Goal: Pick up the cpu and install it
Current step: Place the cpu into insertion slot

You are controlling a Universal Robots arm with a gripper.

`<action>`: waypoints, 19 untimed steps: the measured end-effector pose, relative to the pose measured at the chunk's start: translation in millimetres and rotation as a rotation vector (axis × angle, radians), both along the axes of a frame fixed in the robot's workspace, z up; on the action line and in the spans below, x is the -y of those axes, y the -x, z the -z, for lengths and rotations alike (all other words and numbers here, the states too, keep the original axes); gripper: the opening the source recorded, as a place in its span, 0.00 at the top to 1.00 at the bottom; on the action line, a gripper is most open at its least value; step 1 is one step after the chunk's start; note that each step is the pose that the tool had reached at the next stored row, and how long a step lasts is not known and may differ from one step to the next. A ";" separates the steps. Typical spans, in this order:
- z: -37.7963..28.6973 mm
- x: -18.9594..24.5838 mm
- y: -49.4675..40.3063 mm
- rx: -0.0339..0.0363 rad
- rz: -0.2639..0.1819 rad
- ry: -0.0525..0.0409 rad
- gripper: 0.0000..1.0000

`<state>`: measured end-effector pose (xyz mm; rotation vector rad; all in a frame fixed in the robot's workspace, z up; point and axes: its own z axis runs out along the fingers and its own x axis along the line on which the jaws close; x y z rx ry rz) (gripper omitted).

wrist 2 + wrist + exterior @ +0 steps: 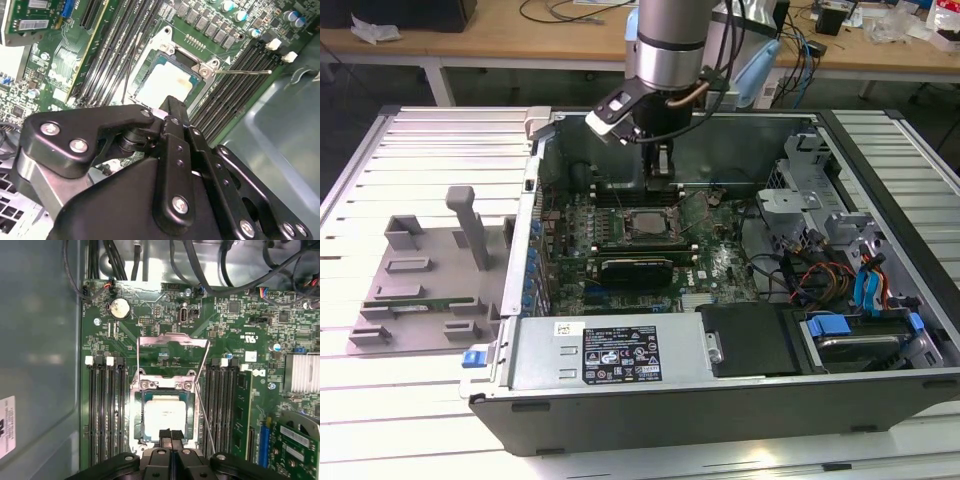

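The cpu (165, 412) is a pale silvery square lying flat inside the socket frame (136, 415) on the green motherboard (235, 340). It also shows in the second wrist view as the cpu (162, 82) and in the exterior view as the cpu (648, 224). The frame's load plate (172, 341) stands raised and its thin lever (206, 415) is swung out. My gripper (170, 433) hovers just above the cpu's near edge, fingers shut together with nothing visible between them. In the exterior view the gripper (663, 172) hangs inside the open computer case (720, 400), over the socket.
Black memory slots (106, 410) flank the socket on both sides. A grey fixture tray (420, 270) with a green memory stick (420, 303) lies at the exterior view's left. The power supply (610, 350) and a drive cage with cables (850, 285) crowd the case's near and right parts.
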<state>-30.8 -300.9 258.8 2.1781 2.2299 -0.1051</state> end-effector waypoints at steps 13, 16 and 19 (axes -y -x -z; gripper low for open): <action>-29.1 6.8 1.1 0.0009 0.000 -0.0656 0.89; -34.9 9.7 1.1 0.0009 0.000 -0.0643 0.89; -34.9 9.8 1.1 0.0009 0.000 -0.0654 0.89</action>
